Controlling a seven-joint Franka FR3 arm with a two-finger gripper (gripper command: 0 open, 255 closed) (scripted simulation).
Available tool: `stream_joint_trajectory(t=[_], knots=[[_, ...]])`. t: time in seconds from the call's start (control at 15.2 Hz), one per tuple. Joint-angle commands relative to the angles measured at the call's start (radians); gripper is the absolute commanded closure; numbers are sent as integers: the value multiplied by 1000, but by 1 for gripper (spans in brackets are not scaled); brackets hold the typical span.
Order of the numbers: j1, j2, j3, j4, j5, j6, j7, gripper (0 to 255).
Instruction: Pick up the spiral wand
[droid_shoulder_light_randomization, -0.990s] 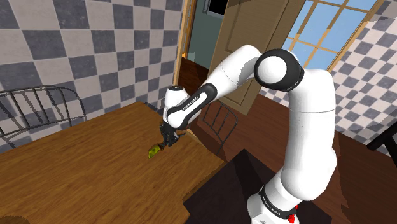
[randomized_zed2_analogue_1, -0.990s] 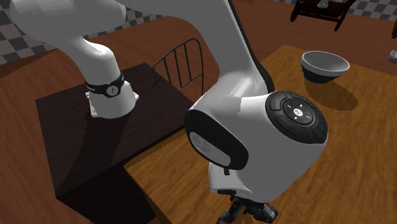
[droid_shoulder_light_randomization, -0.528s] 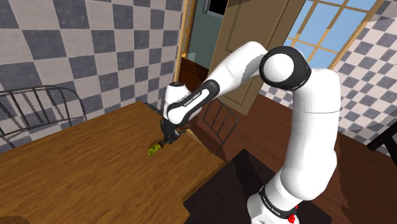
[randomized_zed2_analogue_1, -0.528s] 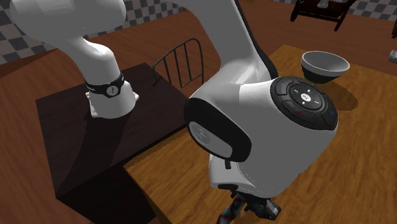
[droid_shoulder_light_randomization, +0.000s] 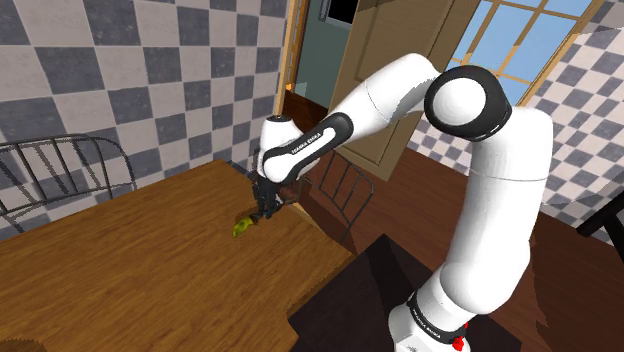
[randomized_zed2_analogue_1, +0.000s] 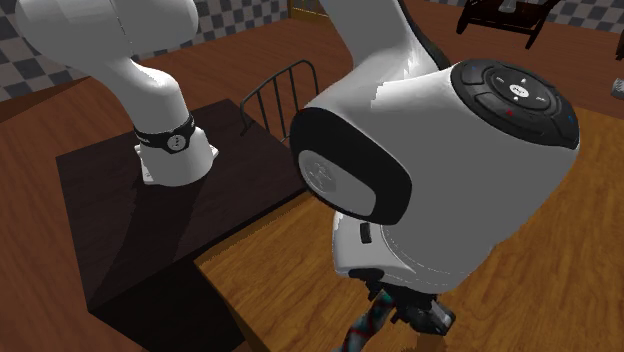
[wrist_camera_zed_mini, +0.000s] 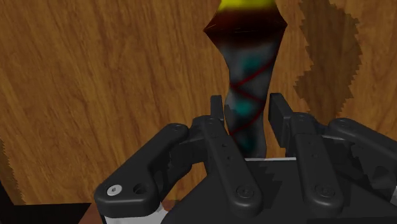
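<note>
The spiral wand (wrist_camera_zed_mini: 249, 89) has a dark handle with teal patches, a red spiral line and a yellow tip. My gripper (wrist_camera_zed_mini: 250, 113) is shut on its handle, one black finger (wrist_camera_zed_mini: 219, 124) on each side. In the shoulder view the gripper (droid_shoulder_light_randomization: 263, 207) hangs low over the wooden table (droid_shoulder_light_randomization: 120, 270) near its far right corner, and the wand (droid_shoulder_light_randomization: 241, 226) slants down to the left from it, its yellow-green end just above the wood. In the second exterior view the wand (randomized_zed2_analogue_1: 362, 325) pokes out under the big white wrist, beside the gripper (randomized_zed2_analogue_1: 408, 312).
A wire-back chair (droid_shoulder_light_randomization: 60, 170) stands behind the table at the shoulder view's left. Another chair (droid_shoulder_light_randomization: 345, 190) stands off the table's corner near the dark stand (droid_shoulder_light_randomization: 385, 290). The table edge runs close under the gripper. A tan door (droid_shoulder_light_randomization: 400, 70) is behind the arm.
The arm has risen and the wrist swung upward; the wand has come up a little with the gripper. In the second exterior view the wrist now covers the grey bowl.
</note>
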Motion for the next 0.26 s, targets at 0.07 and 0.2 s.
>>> stream_joint_trajectory(t=[0.07, 0.2], knots=[[-8, -37, 9, -5, 15, -31, -10, 255], [-9, -39, 10, -5, 16, -33, -10, 255]])
